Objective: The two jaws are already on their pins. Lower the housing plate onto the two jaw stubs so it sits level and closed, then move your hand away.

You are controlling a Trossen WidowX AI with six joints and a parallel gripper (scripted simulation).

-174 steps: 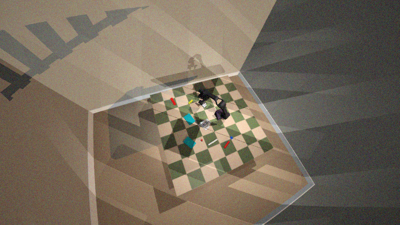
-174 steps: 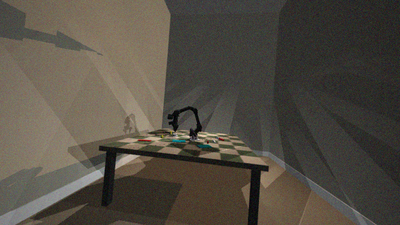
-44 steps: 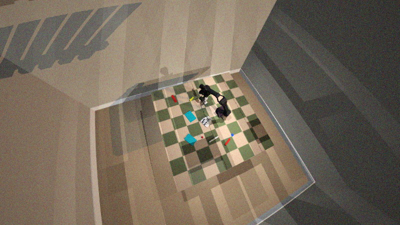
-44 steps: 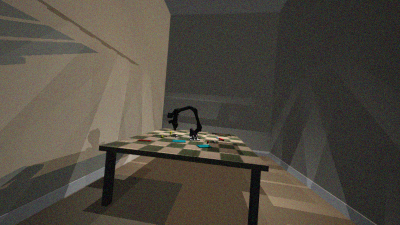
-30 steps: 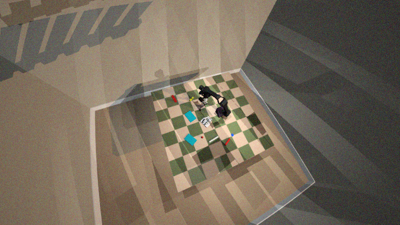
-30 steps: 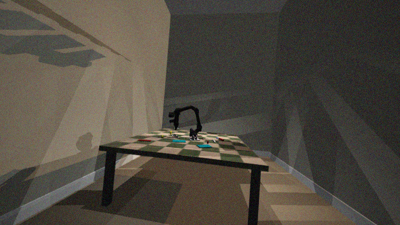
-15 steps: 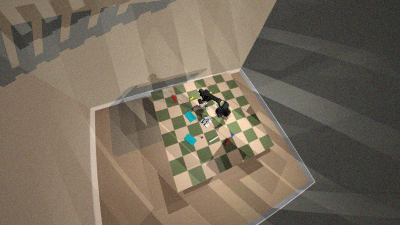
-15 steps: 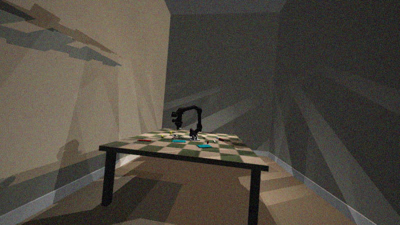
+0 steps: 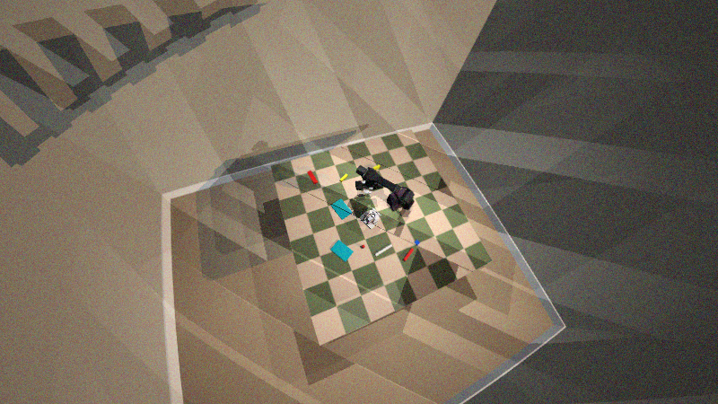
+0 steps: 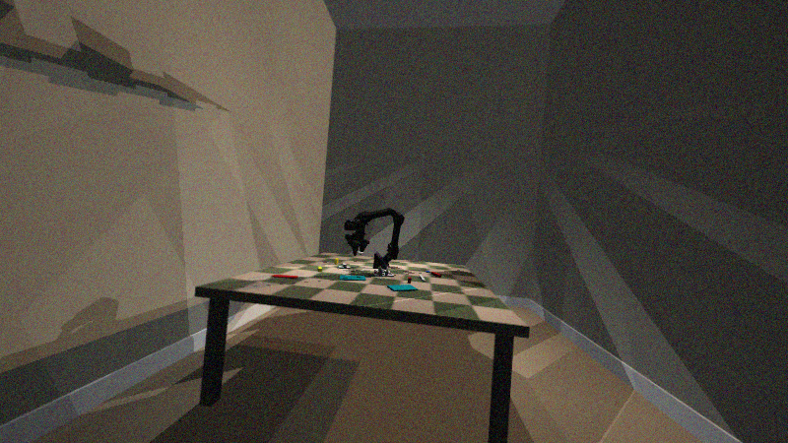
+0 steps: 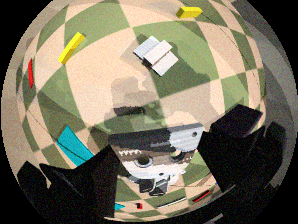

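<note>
My gripper [image 11: 156, 139] [image 10: 361, 248] is shut on the white housing plate [image 11: 150, 167], one jaw at each end. The plate has two round holes and a small hole near a corner, and is partly in shadow. It is held above the table. A white assembly with dark parts [image 9: 371, 217] [image 10: 383, 273] stands on the table; in the wrist view it shows just past the plate's lower edge, partly hidden. The two jaws and their stubs are too small to tell apart. The plate is not over the whole assembly in the wrist view.
A white stepped block [image 11: 156, 55] [image 10: 344, 266] lies on the checkered table. Two teal slabs [image 9: 341, 208] [image 9: 341, 250] lie left of the assembly. Red bars [image 9: 311, 177] [image 9: 408, 254], yellow bars [image 9: 344, 177] [image 9: 376, 167], a white bar [image 9: 383, 250] and a blue cube [image 9: 416, 241] lie around.
</note>
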